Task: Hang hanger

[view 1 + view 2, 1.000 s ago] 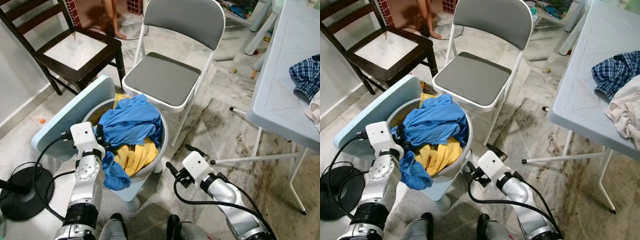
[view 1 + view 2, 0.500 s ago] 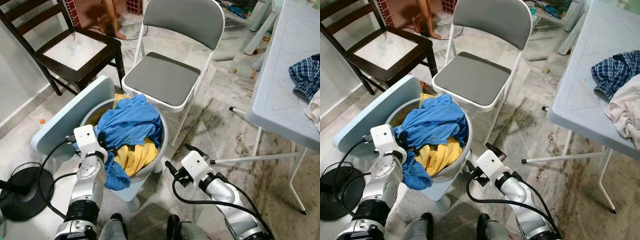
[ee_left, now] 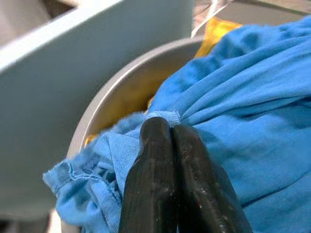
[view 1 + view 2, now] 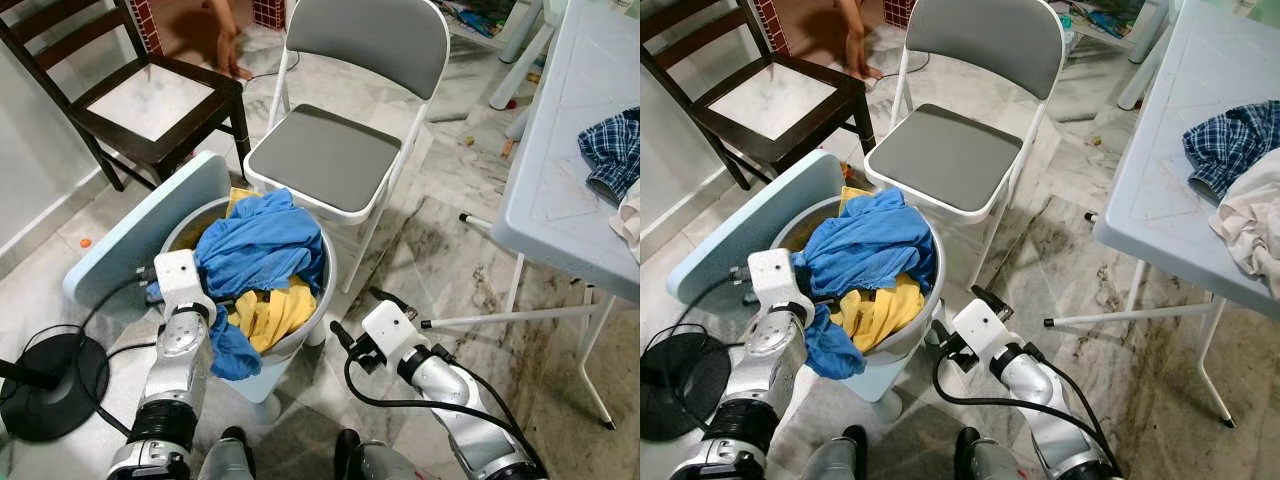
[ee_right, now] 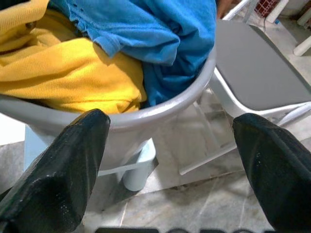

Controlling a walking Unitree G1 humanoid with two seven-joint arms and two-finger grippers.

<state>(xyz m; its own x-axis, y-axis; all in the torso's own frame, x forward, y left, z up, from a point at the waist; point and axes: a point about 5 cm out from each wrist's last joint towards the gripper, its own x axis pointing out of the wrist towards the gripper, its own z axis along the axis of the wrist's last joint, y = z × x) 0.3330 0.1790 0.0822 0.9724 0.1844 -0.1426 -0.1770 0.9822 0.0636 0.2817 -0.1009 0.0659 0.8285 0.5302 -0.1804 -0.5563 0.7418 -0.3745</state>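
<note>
A grey laundry basket [image 4: 322, 262] stands on a pale blue plastic chair before me, piled with a blue garment [image 4: 262, 245] over yellow cloth [image 4: 268, 312]. My left gripper [image 3: 165, 124] is at the basket's near left rim, shut, its tips pinching a hem of the blue garment [image 3: 233, 97]; folds run out from the pinch. A tail of blue cloth [image 4: 232, 355] hangs over the rim below that wrist. My right gripper [image 5: 170, 124] is beside the basket's right side, well above the floor, open wide with nothing between its fingers [image 4: 385, 298].
The backrest of the pale blue chair under the basket is at its left. A grey folding chair [image 4: 325, 155] stands just behind, a dark wooden chair [image 4: 150, 100] at back left. A pale table [image 4: 560, 210] with clothes [image 4: 612, 150] is right. A black round base [image 4: 45, 385] and a person's legs [image 4: 225, 40].
My left wrist has shifted a little right and down, closer onto the basket's rim and the blue garment. The right arm has stayed where it was.
</note>
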